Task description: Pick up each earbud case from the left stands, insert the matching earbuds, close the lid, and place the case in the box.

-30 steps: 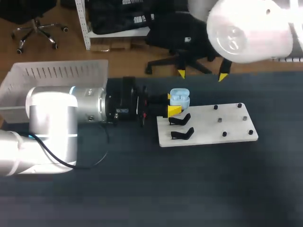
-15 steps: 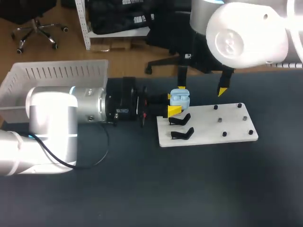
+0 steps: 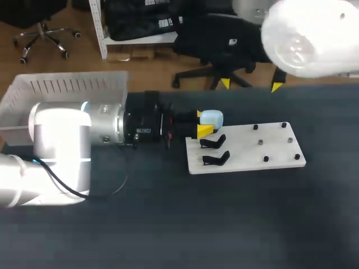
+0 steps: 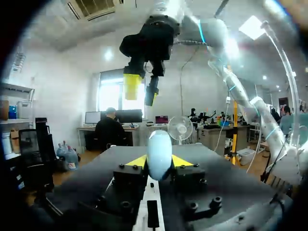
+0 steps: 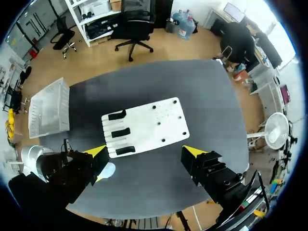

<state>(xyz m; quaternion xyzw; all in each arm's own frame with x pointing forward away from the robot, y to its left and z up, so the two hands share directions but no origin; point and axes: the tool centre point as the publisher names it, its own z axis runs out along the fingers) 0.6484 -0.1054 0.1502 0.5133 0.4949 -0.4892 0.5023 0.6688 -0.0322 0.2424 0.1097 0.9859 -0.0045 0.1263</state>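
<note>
A light blue earbud case (image 3: 212, 118), lid down, is held at the white board's (image 3: 247, 147) far left corner by my left gripper (image 3: 203, 123), whose yellow tips press it from two sides. Seen from the left wrist, the case (image 4: 160, 153) stands upright between the fingers (image 4: 137, 161). My right gripper (image 3: 251, 85) hangs open and high over the table's far edge, empty, and it shows overhead as the right gripper (image 4: 141, 94) in that view. From the right wrist, its gripper (image 5: 144, 151) looks down on the board (image 5: 154, 122) and the case (image 5: 107, 170).
Three empty black stands (image 3: 213, 141) (image 3: 216, 158) sit on the board's left part, and several small pegs (image 3: 261, 142) on its right part. A white slatted box (image 3: 67, 88) stands at the far left, behind my left arm (image 3: 61, 140).
The case's lid was up with the earbuds showing; now it is down. My right gripper dipped over the case, then rose and moved off to the right.
</note>
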